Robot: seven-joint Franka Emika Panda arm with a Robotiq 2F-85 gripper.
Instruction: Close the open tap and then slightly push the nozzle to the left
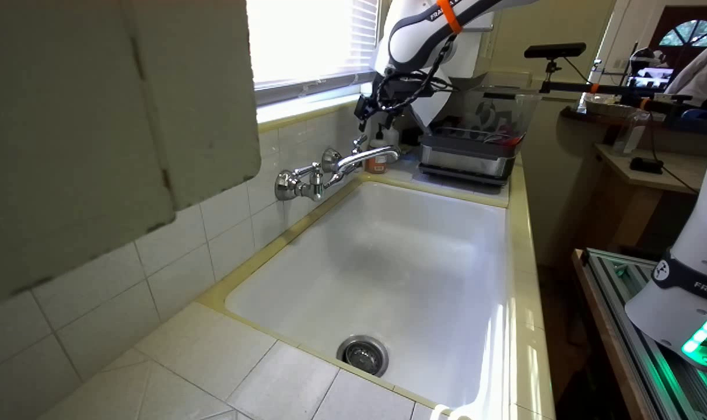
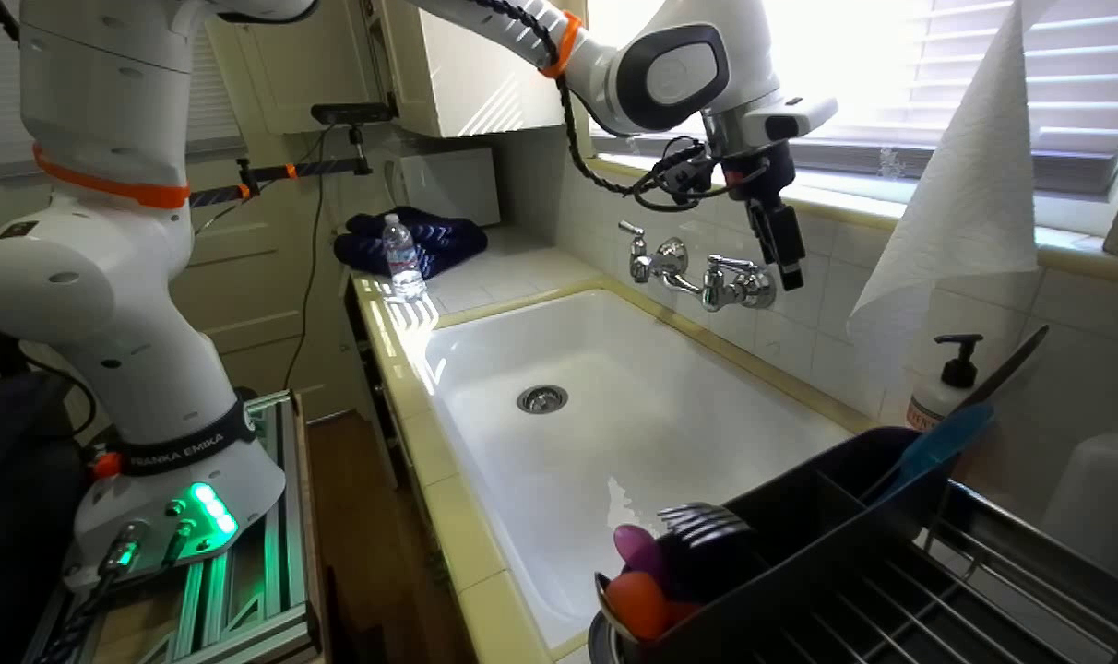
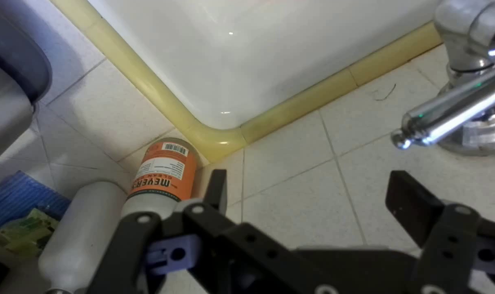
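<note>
The chrome tap [image 1: 312,184] is fixed to the tiled wall above the white sink [image 1: 447,280]; it also shows in an exterior view [image 2: 711,290]. Its slim nozzle [image 1: 368,156] reaches out over the sink toward the dish-rack end. In the wrist view a chrome handle lever [image 3: 455,106] points left at the right edge, beyond the right fingertip. My gripper [image 3: 308,175] is open and empty, fingers wide apart over tile. In both exterior views the gripper [image 1: 375,121] [image 2: 785,267] hangs pointing down by the handle on the rack side, apparently not touching it. The nozzle is not clear in the wrist view.
A soap bottle [image 3: 161,175] with an orange label and a white bottle [image 3: 84,228] stand by the sink corner. A dish rack [image 2: 891,553] with utensils stands at that end. A paper towel [image 2: 956,166] hangs near the window. A cabinet [image 1: 126,116] overhangs the counter.
</note>
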